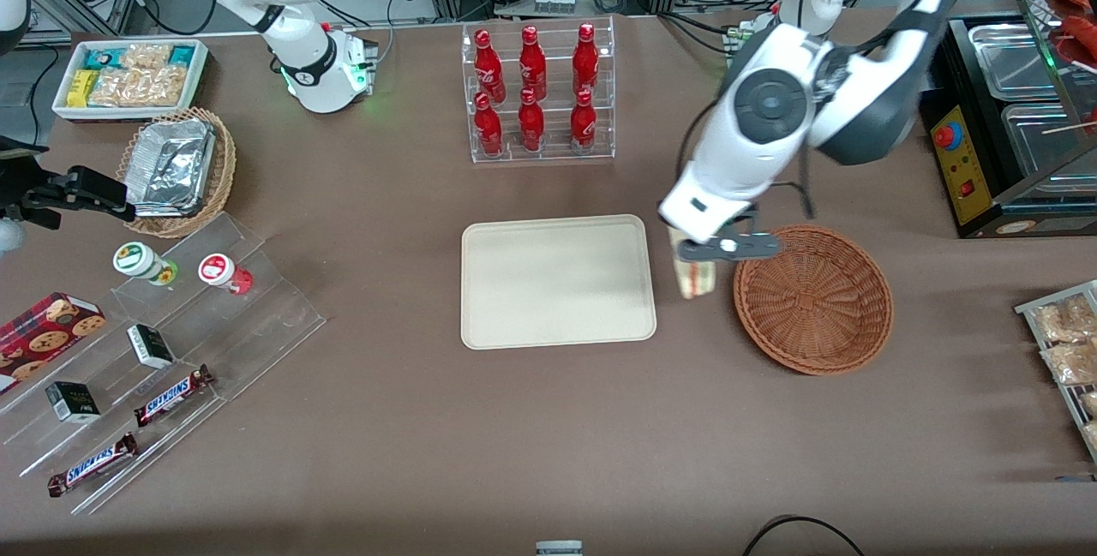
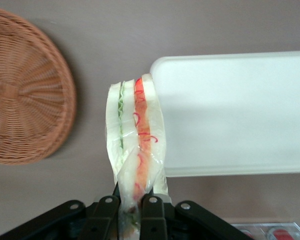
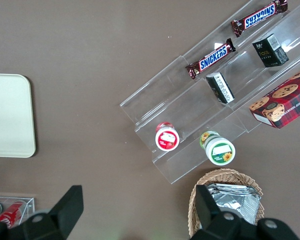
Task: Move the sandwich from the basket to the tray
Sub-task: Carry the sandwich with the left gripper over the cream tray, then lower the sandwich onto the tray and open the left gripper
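Front view: the left arm's gripper (image 1: 718, 249) hangs right of frame centre, in the gap between the tray (image 1: 557, 281) and the basket (image 1: 812, 298). Its fingers are clamped on the sandwich (image 1: 696, 276), which hangs below the black fingers, just beside the tray's short edge and apart from the basket's rim. The sandwich is clear of both, over bare brown table (image 1: 548, 436). The tray lies at frame centre; the basket sits at right centre, with nothing showing inside it. A clear rack of red cola bottles (image 1: 536, 92) stands in the upper middle, farther from the camera than the tray. At upper left is a white bin of snack packets (image 1: 130, 76), with a paler wicker basket holding crumpled foil (image 1: 176, 170) below it. Two Snickers bars (image 1: 133, 430) lie on an acrylic step stand at lower left.

Left wrist view: the gripper (image 2: 131, 210) pinches one end of the wrapped sandwich (image 2: 136, 140) between its two black fingers (image 2: 153, 212), pressed against the wrapper on both sides. The wedge reaches out from the fingers, its green and red-orange layers showing along the cut edge. Its tip lies next to the tray's rounded corner (image 2: 162, 67), and the basket (image 2: 25, 95) is well apart from it.

Right wrist view: a corner of the tray (image 3: 10, 115) shows at the left edge. The step stand with Snickers bars (image 3: 235, 37), two round lidded tubs (image 3: 192, 142) and a cookie box (image 3: 282, 97) fills the upper right.
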